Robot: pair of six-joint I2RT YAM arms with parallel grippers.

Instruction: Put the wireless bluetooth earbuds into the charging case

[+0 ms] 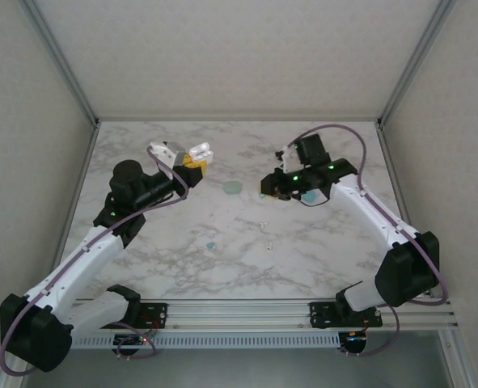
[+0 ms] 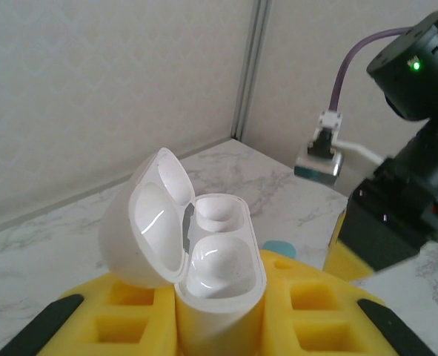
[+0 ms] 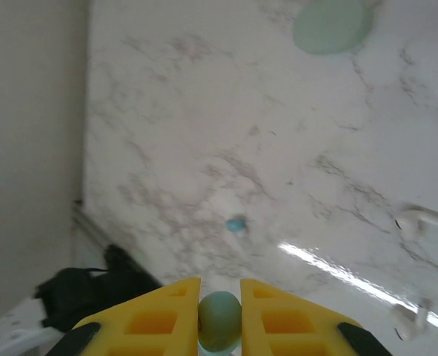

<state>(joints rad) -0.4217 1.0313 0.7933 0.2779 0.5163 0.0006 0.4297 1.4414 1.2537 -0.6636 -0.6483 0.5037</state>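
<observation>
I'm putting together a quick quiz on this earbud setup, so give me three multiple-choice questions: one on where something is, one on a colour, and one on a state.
1. Where is the pale green case?
A) on the table, between the left gripper and the right gripper
B) held in the left gripper
C) held in the right gripper

2. What colour is the charging case in the left gripper?
A) black
B) white
C) teal

3. What state is the right gripper in?
A) wide open and empty
B) shut on a pale green earbud
C) shut on the pale green case

Answers:
1 A, the top view shows it lying on the marble between them.
2 B, the open-lidded case between the yellow fingers is white.
3 B, its fingers pinch the earbud.
</observation>
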